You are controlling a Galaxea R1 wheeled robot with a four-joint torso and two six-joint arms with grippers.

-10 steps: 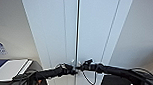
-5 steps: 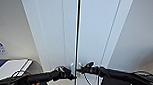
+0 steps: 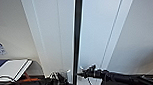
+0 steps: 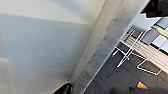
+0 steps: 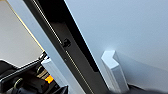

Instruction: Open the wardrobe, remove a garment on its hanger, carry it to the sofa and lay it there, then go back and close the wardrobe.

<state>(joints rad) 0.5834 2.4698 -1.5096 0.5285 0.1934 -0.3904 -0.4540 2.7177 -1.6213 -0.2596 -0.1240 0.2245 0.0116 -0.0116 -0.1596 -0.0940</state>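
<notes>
At the wardrobe (image 3: pixel 60 32) front | tall white doors, dark gap between | left claw (image 3: pixel 62 82), right claw (image 3: pixel 87 71) at handles, grip unclear

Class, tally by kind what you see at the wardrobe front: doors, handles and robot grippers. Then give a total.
Flat white wardrobe doors: 2
Small white vertical handles: 2
Black robot grippers: 2
Total: 6
</notes>
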